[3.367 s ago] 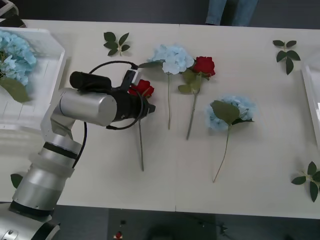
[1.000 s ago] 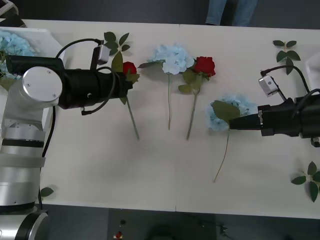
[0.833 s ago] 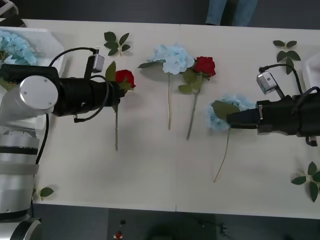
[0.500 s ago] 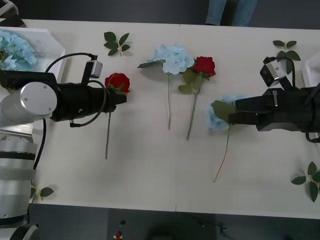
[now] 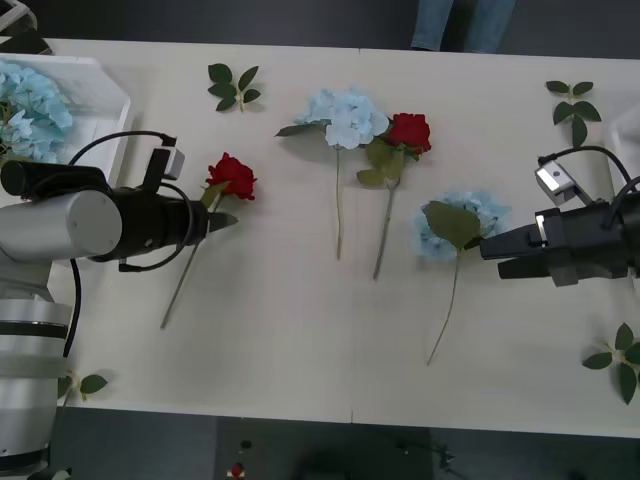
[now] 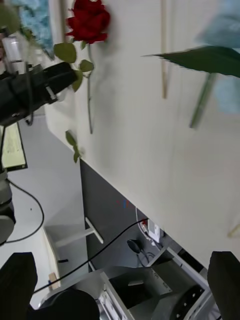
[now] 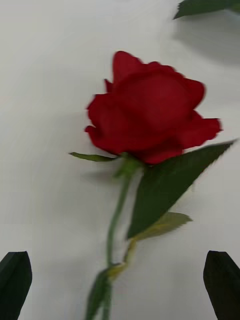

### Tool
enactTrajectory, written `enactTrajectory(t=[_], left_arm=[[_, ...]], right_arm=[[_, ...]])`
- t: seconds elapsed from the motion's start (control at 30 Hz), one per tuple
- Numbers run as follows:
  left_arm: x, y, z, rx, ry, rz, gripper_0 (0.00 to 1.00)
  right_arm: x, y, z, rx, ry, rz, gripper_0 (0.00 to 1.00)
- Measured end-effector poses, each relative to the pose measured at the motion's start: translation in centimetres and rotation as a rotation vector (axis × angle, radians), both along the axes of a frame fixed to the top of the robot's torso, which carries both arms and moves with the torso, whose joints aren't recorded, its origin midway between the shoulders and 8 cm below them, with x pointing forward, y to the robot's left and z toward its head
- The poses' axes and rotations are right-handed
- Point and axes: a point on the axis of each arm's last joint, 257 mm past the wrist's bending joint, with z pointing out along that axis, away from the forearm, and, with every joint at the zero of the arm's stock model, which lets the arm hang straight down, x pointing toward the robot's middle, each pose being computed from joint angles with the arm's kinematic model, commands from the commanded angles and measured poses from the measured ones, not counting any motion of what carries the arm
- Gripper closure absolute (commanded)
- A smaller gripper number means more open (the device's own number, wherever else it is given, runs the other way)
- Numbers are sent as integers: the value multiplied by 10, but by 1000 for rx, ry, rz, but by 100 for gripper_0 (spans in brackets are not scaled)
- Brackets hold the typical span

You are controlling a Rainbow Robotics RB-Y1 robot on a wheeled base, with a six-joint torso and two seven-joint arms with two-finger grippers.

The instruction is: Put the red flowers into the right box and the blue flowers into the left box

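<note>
since the red ones are meant for the right box (image 5: 628, 125) and this rose (image 5: 232, 175) is lying way over on the left half of the desk (image 5: 300, 350), it looks like it's been lined up for a grab: the left gripper (image 5: 224, 219) is pointed straight at the stem just under the bloom. in the left wrist view the rose (image 7: 152, 107) is framed dead centre between two fingertips (image 7: 15, 277) spread wide at the corners, so that gripper is wide apart and nothing is being held.

same story on the other side. the right gripper (image 5: 492, 247) is moving just beside a blue flower (image 5: 460, 225), fingers (image 6: 17, 277) spread wide with nothing pinched, tips aimed at the bloom and its big leaf. probably that one is being lined up because blue has to travel to the left box (image 5: 90, 120), where a blue cluster (image 5: 30, 110) is already sitting.

a second blue flower (image 5: 345, 115) and a second rose (image 5: 408, 130) are lying near the middle, blooms almost touching, stems running toward the near edge. loose leaf sprigs (image 5: 232, 85) are scattered around and can be ignored.

only a sliver of the right box's edge can be seen, so what's in it can't be told.
</note>
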Motion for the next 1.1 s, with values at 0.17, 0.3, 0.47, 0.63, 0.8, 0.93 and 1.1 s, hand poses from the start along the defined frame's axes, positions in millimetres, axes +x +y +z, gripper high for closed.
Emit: enactTrajectory(t=[0.17,0.3,0.47,0.63,0.8,0.93,1.1], left_arm=[[10,19,3,72,-46,42,0],[11,13,1,99,-56,27,0],[8,-1,-9,128,-39,-8,0],[20,-17,-24,124,-37,-30,0],[33,-29,-37,133,-53,-41,0],[38,-34,-42,139,-60,-47,28],[39,-34,-42,143,-62,-47,86]], right_arm=[[7,-5,-40,-93,120,-119,0],[13,2,-70,-161,196,-197,0],[37,18,-93,-224,118,-237,0],[56,38,-100,-227,99,-301,0],[73,44,-112,-269,44,-317,0],[83,42,-121,-295,15,-336,0],[88,32,-127,-304,39,-384,0]])
